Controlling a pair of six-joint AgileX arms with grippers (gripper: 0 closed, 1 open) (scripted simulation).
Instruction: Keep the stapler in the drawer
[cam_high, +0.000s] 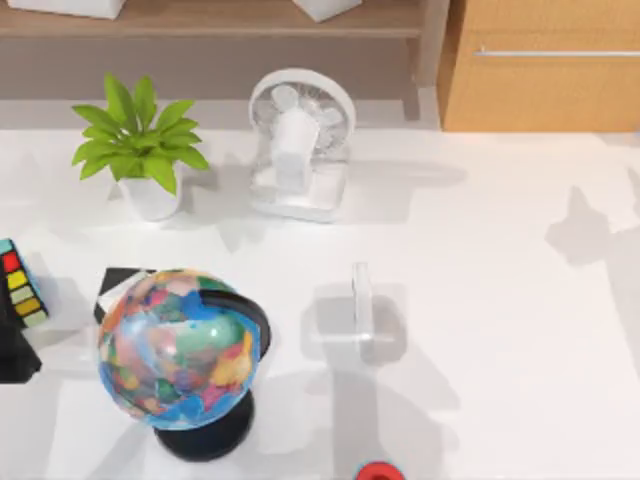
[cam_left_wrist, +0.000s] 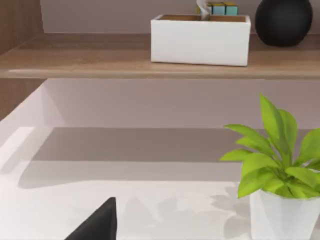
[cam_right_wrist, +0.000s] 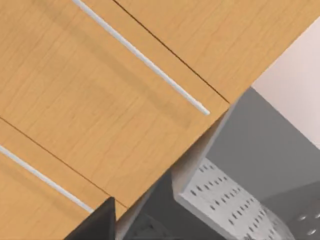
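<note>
Stapler (cam_high: 361, 310) lies flat on the worktop (cam_high: 500, 300), right of the globe (cam_high: 175, 345) and in front of the fan (cam_high: 298, 145), long axis running fan-ward to front edge. Drawer (cam_high: 545, 75) sits closed, back-right of the fan, handle (cam_high: 555, 53) horizontal. Right wrist view faces the drawer front (cam_right_wrist: 100, 100), so the right arm looks nearer it; stapler lies well apart, toward the globe. Both end effectors are empty. Left arm parked near the plant (cam_high: 140, 150).

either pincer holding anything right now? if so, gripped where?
Nothing is held. The stapler lies free on the white table, no pincer on it, and the drawer is shut with its bar handle ungripped.
</note>
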